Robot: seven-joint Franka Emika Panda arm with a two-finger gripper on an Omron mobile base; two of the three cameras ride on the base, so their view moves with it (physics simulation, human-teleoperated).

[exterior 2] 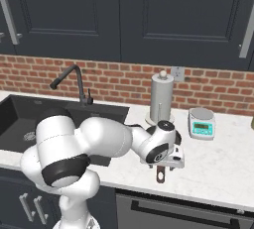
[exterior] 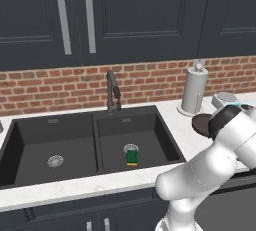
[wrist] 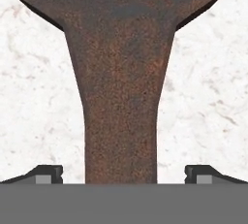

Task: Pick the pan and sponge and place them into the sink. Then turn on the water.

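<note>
Claw (wrist: 124, 175) spread, straddling pan (wrist: 121, 72) handle on counter (wrist: 34, 97) beside sink (exterior: 75, 120); sponge (exterior: 131, 157) already in basin. Risk: long-lever handle grip lets pan droop, twist or slip during lift.

My arm (exterior 2: 94, 141) is glossy white, built from fat rounded segments with smooth bulbous shells. I see dark, near-black bands at the joints and a black disc cap on the wrist (exterior 2: 165, 125). The hand (exterior 2: 171, 159) is a white block. My 2 fingertips (wrist: 46, 173) are small, dark and stepped.
</note>
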